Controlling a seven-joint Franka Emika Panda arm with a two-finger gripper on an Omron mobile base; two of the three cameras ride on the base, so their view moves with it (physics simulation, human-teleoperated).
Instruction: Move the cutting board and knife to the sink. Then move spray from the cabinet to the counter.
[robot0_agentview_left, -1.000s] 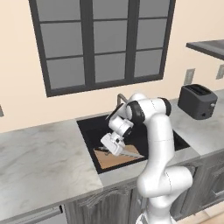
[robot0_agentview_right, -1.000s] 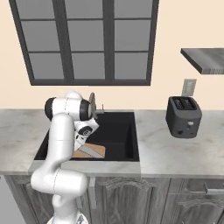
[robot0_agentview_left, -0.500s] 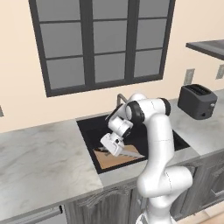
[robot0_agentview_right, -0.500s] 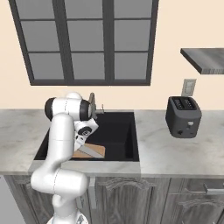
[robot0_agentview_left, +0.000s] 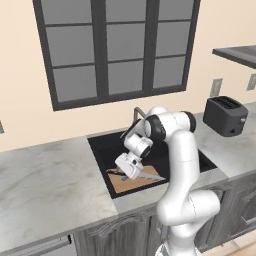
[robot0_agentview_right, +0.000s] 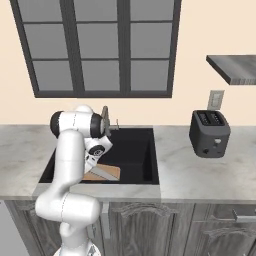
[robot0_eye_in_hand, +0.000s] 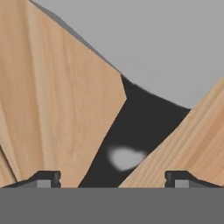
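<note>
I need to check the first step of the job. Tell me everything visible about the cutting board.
The cutting board is a thin, flat, tan-orange rectangle with a wood-grain look. It lies in the dark sink, at its front, near the counter edge. A grey knife blade rests across its top. The gripper hangs just over the board's left part with its fingers spread apart; whether it touches the board cannot be told. The hand view shows the grain up close.

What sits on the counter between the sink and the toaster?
Nothing: in the right base view the stretch of grey marble counter between the sink and the toaster is bare. The left base view shows the same.
</note>
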